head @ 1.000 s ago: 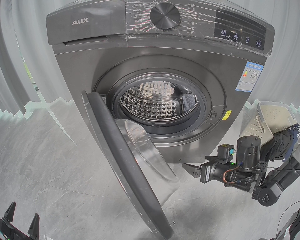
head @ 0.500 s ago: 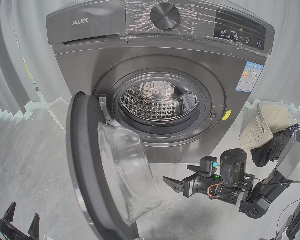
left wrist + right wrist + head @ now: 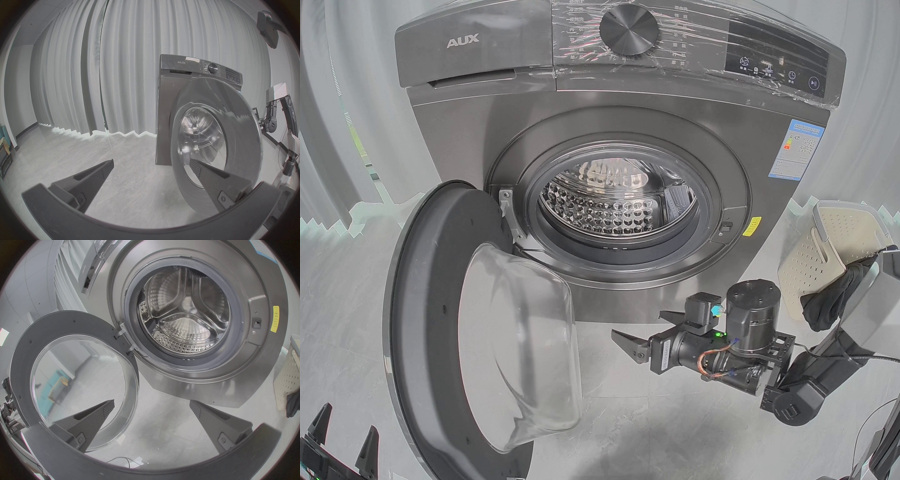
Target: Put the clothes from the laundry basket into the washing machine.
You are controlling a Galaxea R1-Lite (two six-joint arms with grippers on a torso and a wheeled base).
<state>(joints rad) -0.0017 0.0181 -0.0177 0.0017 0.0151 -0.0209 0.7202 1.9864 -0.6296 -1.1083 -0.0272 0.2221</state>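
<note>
While the washing machine [image 3: 650, 112] stands with its round door [image 3: 425, 281] swung wide to the robot's left, the steel drum [image 3: 600, 200] shows bare and shiny through the opening. The door hangs on its hinge at the left of the opening, with its clear bowl-shaped window bulging toward the robot.

The laundry basket [image 3: 837, 244], pale and perforated, sits on the floor [image 3: 675, 425] just beside the machine's lower right corner. It looks upright, though the right arm hides its lower part. Dark clothes [image 3: 831, 300] drape over its near rim, well apart from the drum. How much more lies inside the basket cannot be told from here.

The right jaws hang low in front of the machine, below and to the right of the opening and between the door and the basket, pointing toward the door. They are spread wide with nothing between them. The right wrist view looks past both fingers [image 3: 93, 418] at the door [image 3: 75, 324], the drum [image 3: 187, 324] and the basket's edge [image 3: 287, 380], where a bit of dark cloth [image 3: 293, 402] shows.

The left jaws sit low at the robot's far left, clear of the door, also spread wide and holding nothing. Their wrist view shows the door's outer face [image 3: 237, 125], the machine's side [image 3: 168, 93] and a grey curtain [image 3: 93, 78] behind.
</note>
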